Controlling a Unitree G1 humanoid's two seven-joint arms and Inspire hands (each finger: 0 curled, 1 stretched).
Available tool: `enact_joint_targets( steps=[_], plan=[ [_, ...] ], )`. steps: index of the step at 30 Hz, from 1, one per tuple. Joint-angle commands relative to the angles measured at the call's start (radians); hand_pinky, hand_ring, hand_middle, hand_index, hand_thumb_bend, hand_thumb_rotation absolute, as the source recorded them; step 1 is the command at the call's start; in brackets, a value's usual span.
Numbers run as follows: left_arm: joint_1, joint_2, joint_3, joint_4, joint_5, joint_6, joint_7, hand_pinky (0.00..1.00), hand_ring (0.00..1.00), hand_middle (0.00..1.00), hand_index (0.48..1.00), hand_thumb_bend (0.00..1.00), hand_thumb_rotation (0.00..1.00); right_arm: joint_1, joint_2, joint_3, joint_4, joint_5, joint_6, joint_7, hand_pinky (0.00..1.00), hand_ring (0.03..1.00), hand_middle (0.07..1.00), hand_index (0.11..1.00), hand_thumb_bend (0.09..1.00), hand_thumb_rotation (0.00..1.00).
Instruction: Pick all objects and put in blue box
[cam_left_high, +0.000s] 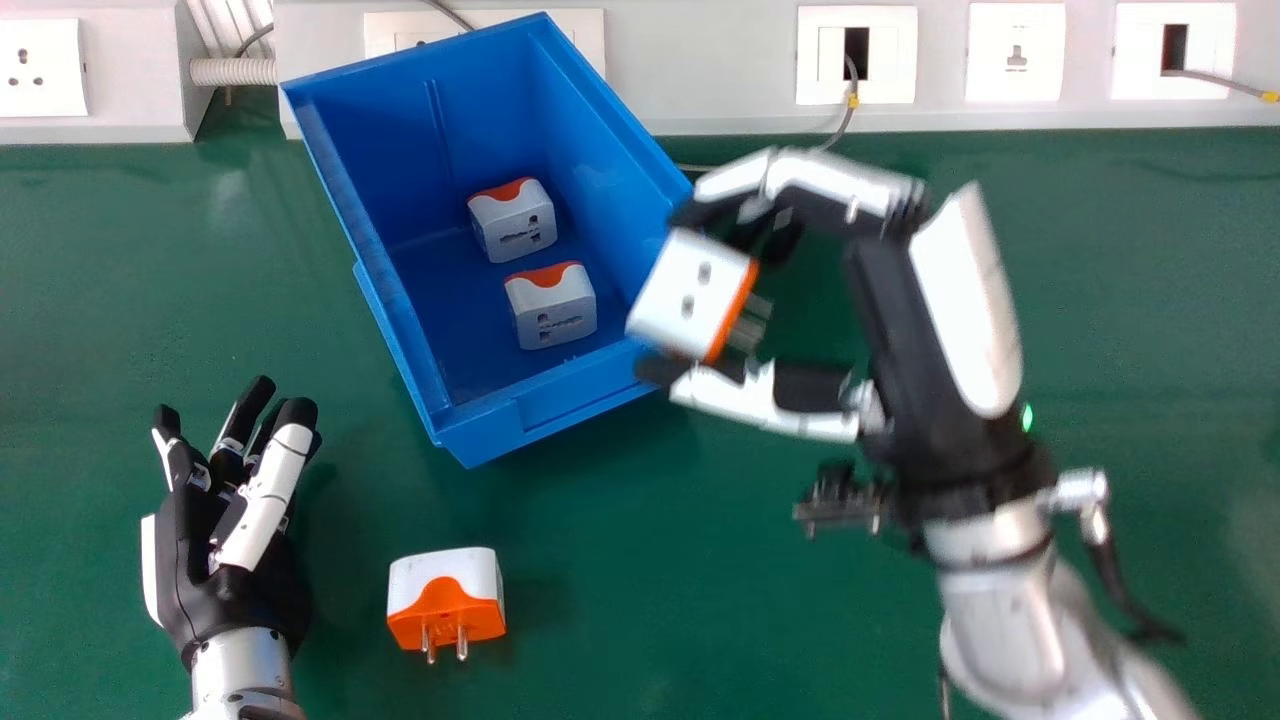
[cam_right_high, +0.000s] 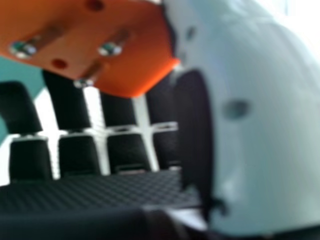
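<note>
Blue and open-topped, the box (cam_left_high: 560, 402) lies left of my right hand (cam_left_high: 890, 300), which pinches an adapter (cam_left_high: 690, 290), so I should ease left before releasing.

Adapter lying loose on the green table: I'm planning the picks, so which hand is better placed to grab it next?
Left, probably. The left hand is open and nearer the loose adapter, while the right hand is farther off and grips another adapter at the blue box.

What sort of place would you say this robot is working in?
Probably an electronics lab or workshop: a wall-side trunking carries power sockets, loose cables emerge from it, and the green worktop holds plug adapters.
</note>
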Motion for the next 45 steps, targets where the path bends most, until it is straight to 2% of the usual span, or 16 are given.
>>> enact_joint_targets(
  steps=[1, 6, 8, 10, 13, 16, 19, 22, 27, 31, 34, 36, 39, 43, 45],
  plan=[
    [0.047, -0.037, 0.001, 0.080, 0.007, 0.080, 0.031, 0.80, 0.84, 0.84, 0.805, 0.66, 0.05, -0.077, 0.001, -0.001, -0.020, 0.004, -0.005, 0.011, 0.31, 0.399, 0.527, 0.515, 0.493, 0.00],
    [0.055, -0.029, -0.004, 0.097, 0.019, 0.074, 0.029, 0.81, 0.84, 0.84, 0.808, 0.65, 0.06, -0.165, 0.009, 0.020, 0.035, -0.016, -0.014, 0.010, 0.32, 0.408, 0.532, 0.518, 0.494, 0.00],
    [0.056, -0.026, -0.002, 0.104, 0.020, 0.074, 0.029, 0.82, 0.85, 0.85, 0.815, 0.66, 0.06, -0.189, 0.015, 0.031, 0.065, -0.021, -0.021, 0.001, 0.32, 0.410, 0.531, 0.520, 0.494, 0.00],
    [0.057, -0.025, 0.000, 0.109, 0.022, 0.074, 0.035, 0.82, 0.85, 0.85, 0.812, 0.67, 0.06, -0.209, 0.019, 0.042, 0.087, -0.038, -0.016, -0.011, 0.31, 0.407, 0.523, 0.525, 0.494, 0.00],
    [0.055, -0.023, 0.005, 0.115, 0.022, 0.080, 0.040, 0.82, 0.85, 0.84, 0.815, 0.67, 0.06, -0.244, 0.025, 0.062, 0.125, -0.098, -0.003, -0.056, 0.31, 0.406, 0.518, 0.527, 0.494, 0.00],
    [0.052, -0.022, 0.010, 0.121, 0.020, 0.085, 0.035, 0.81, 0.84, 0.84, 0.816, 0.68, 0.04, -0.271, 0.028, 0.089, 0.157, -0.132, 0.008, -0.070, 0.31, 0.406, 0.508, 0.525, 0.495, 0.00],
    [0.048, -0.022, 0.014, 0.123, 0.018, 0.091, 0.037, 0.81, 0.84, 0.84, 0.813, 0.68, 0.02, -0.294, 0.030, 0.113, 0.182, -0.140, 0.008, -0.061, 0.30, 0.420, 0.504, 0.510, 0.497, 0.00],
    [0.046, -0.019, 0.008, 0.127, 0.028, 0.090, 0.045, 0.81, 0.84, 0.84, 0.813, 0.68, 0.03, -0.329, 0.028, 0.131, 0.218, -0.143, 0.000, -0.064, 0.31, 0.425, 0.500, 0.508, 0.497, 0.00],
    [0.045, -0.014, 0.006, 0.133, 0.035, 0.092, 0.044, 0.81, 0.85, 0.84, 0.827, 0.65, 0.03, -0.393, 0.029, 0.148, 0.284, -0.163, 0.011, -0.085, 0.32, 0.421, 0.488, 0.501, 0.499, 0.00],
    [0.041, -0.013, 0.016, 0.140, 0.027, 0.101, 0.033, 0.82, 0.85, 0.85, 0.808, 0.65, 0.03, -0.467, 0.031, 0.173, 0.380, -0.188, 0.040, -0.109, 0.31, 0.420, 0.487, 0.522, 0.497, 0.00],
    [0.036, -0.013, 0.025, 0.145, 0.021, 0.111, 0.033, 0.82, 0.85, 0.84, 0.807, 0.65, 0.02, -0.559, 0.035, 0.208, 0.519, -0.208, 0.058, -0.118, 0.31, 0.421, 0.492, 0.529, 0.496, 0.00],
    [0.033, -0.012, 0.030, 0.151, 0.020, 0.115, 0.037, 0.83, 0.85, 0.85, 0.803, 0.66, 0.01, -0.617, 0.046, 0.226, 0.609, -0.206, 0.077, -0.097, 0.32, 0.427, 0.497, 0.521, 0.497, 0.00],
    [0.033, -0.007, 0.025, 0.157, 0.034, 0.115, 0.047, 0.83, 0.85, 0.84, 0.791, 0.67, 0.01, -0.691, 0.071, 0.250, 0.729, -0.204, 0.128, -0.102, 0.34, 0.430, 0.499, 0.512, 0.499, 0.00],
    [0.033, -0.009, 0.028, 0.163, 0.036, 0.115, 0.051, 0.83, 0.85, 0.85, 0.795, 0.66, 0.01, -0.771, 0.104, 0.281, 0.877, -0.207, 0.210, -0.120, 0.35, 0.428, 0.484, 0.530, 0.497, 0.00],
    [0.031, -0.011, 0.032, 0.167, 0.033, 0.116, 0.053, 0.83, 0.85, 0.85, 0.796, 0.66, 0.01, -0.788, 0.111, 0.302, 0.903, -0.214, 0.292, -0.058, 0.35, 0.428, 0.482, 0.532, 0.497, 0.00]
  ],
)
